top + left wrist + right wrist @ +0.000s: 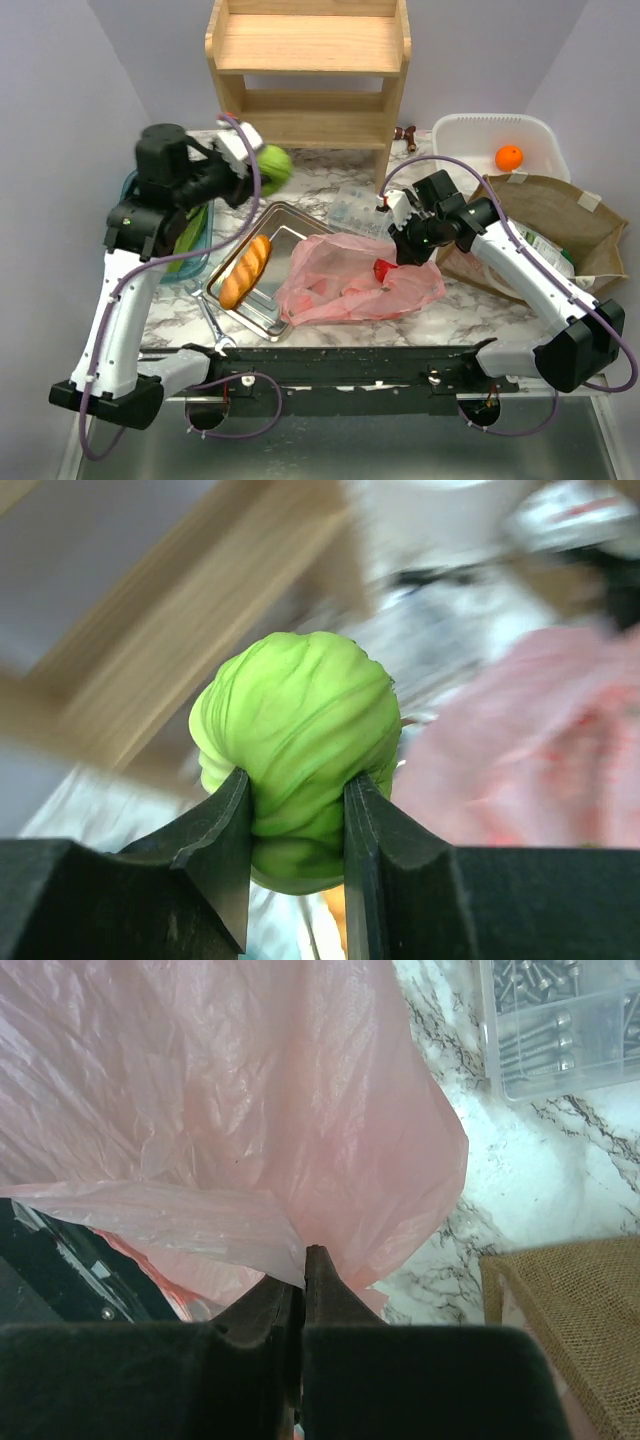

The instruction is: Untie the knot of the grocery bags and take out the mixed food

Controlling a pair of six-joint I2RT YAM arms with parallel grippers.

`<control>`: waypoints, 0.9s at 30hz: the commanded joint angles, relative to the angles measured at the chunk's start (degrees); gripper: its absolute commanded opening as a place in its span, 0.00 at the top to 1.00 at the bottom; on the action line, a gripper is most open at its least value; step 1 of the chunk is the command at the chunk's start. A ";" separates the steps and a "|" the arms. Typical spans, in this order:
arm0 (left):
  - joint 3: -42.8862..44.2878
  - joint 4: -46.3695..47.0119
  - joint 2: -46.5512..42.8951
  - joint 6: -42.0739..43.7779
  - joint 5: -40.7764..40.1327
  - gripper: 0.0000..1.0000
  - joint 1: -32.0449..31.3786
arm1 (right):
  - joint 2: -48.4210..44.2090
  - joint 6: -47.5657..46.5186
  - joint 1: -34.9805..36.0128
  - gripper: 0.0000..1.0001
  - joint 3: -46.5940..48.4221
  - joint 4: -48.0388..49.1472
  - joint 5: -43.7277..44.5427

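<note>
The pale-green round cabbage (274, 164) (300, 730) hangs in the air in front of the wooden shelf, with my left gripper (256, 162) (296, 815) shut on its sides. The pink grocery bag (350, 280) (230, 1090) lies crumpled on the marble, partly over the steel tray. My right gripper (402, 252) (303, 1260) is shut on a fold of the bag's thin plastic at its right edge. Something red (385, 270) shows at the bag's right end. The knot does not show in any view.
A steel tray (285, 238) holds a golden bread loaf (246, 270). A teal tub with green leaves (192, 232) stands at the left, a wrench (212, 322) at the near edge. A clear screw box (356, 208), a white bin (470, 135) with an orange (509, 157) and a burlap bag (548, 210) are at the right.
</note>
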 commanded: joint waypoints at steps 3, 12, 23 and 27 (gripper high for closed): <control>-7.08 -3.50 4.23 -3.12 -6.56 1.00 34.79 | -2.05 -0.46 0.11 0.99 0.97 1.41 -3.23; -6.72 -1.21 24.68 1.27 -17.01 0.96 46.63 | -0.49 -2.22 0.12 0.99 2.72 1.94 -6.08; 3.58 -1.57 38.02 2.87 -18.18 0.34 47.48 | -0.23 -2.63 0.12 0.99 6.56 2.81 -6.36; 3.20 -6.59 32.60 5.29 -6.68 0.02 47.42 | 0.13 -2.02 0.11 0.99 8.36 4.79 -6.48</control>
